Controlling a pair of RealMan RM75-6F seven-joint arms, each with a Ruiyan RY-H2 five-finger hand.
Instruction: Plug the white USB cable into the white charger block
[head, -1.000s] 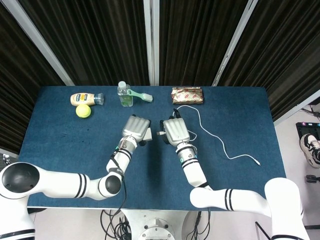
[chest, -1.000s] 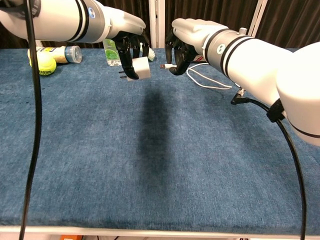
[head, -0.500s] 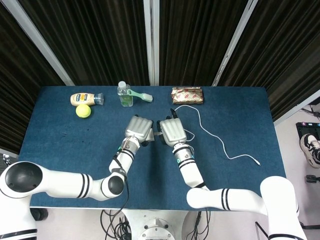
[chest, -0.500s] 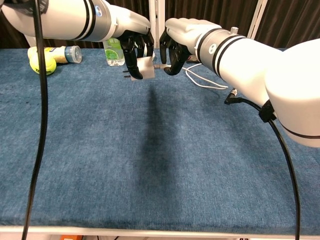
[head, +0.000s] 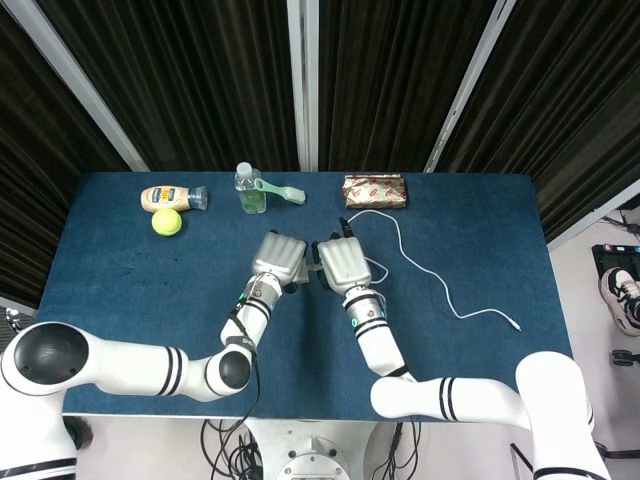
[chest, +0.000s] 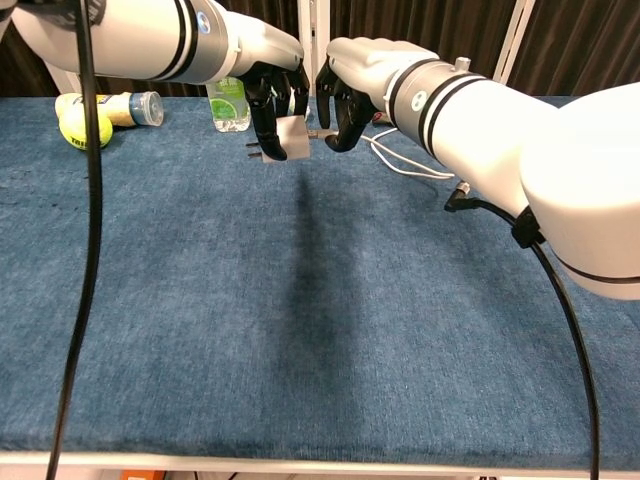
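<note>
While held up off the table (chest: 300, 330) between both hands: white charger block (chest: 292, 137) gripped in left hand (chest: 270, 95), prongs pointing left. USB plug end of white USB cable (chest: 400, 160) pinched in right hand (chest: 345, 85), tip touching the block's right face. Pickup and alignment apparently done. Seating unclear, probably still to push home. Cable tail trailing on table.

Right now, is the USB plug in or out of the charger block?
Cannot tell: USB plug meets the charger block, but fingers hide the seating.
</note>
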